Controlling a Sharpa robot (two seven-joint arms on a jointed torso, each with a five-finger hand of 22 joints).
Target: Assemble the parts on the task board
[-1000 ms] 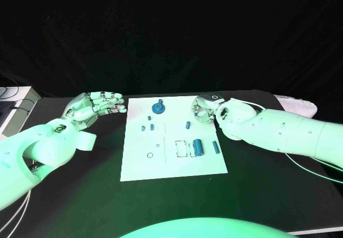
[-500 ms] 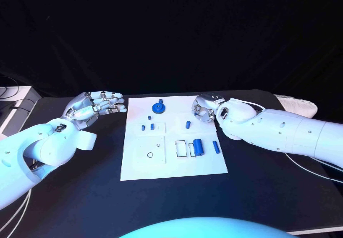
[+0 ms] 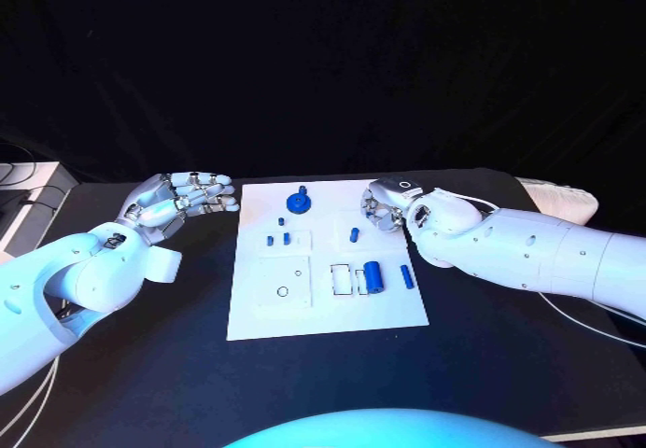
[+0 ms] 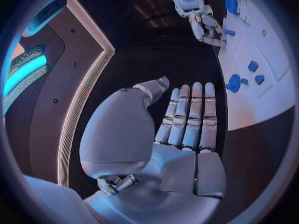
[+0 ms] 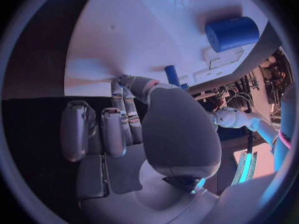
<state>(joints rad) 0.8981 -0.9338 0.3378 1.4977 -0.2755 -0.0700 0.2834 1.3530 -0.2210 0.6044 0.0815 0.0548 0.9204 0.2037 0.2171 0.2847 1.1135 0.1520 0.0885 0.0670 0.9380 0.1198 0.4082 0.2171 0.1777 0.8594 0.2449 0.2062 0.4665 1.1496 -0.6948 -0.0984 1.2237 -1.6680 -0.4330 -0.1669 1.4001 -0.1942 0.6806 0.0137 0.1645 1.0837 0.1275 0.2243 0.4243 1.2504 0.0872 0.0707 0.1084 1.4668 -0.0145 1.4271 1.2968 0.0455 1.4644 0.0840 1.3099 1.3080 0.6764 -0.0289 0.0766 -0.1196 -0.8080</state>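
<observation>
The white task board (image 3: 323,313) lies in the middle of the table. On it are a blue gear-like part (image 3: 299,201), small blue pieces (image 3: 277,240), a short blue peg (image 3: 354,234), a thick blue cylinder (image 3: 373,275) and a thin blue peg (image 3: 405,275). My left hand (image 3: 182,198) hovers beside the board's far left corner, its fingers (image 4: 190,114) straight and together, holding nothing. My right hand (image 3: 384,207) is at the board's far right edge. Its fingertips (image 5: 127,84) reach the board (image 5: 156,30) close to the short peg (image 5: 172,76), and a small blue piece sits between them. The cylinder (image 5: 231,33) lies farther off.
The black table (image 3: 512,355) surrounds the board, with bare room in front of it and to both sides. A white object (image 3: 559,198) lies at the table's far right edge. Pale equipment (image 3: 21,191) stands off the table's left side.
My right arm has shifted very slightly by the board's far right edge. The left hand and the parts have stayed in place.
</observation>
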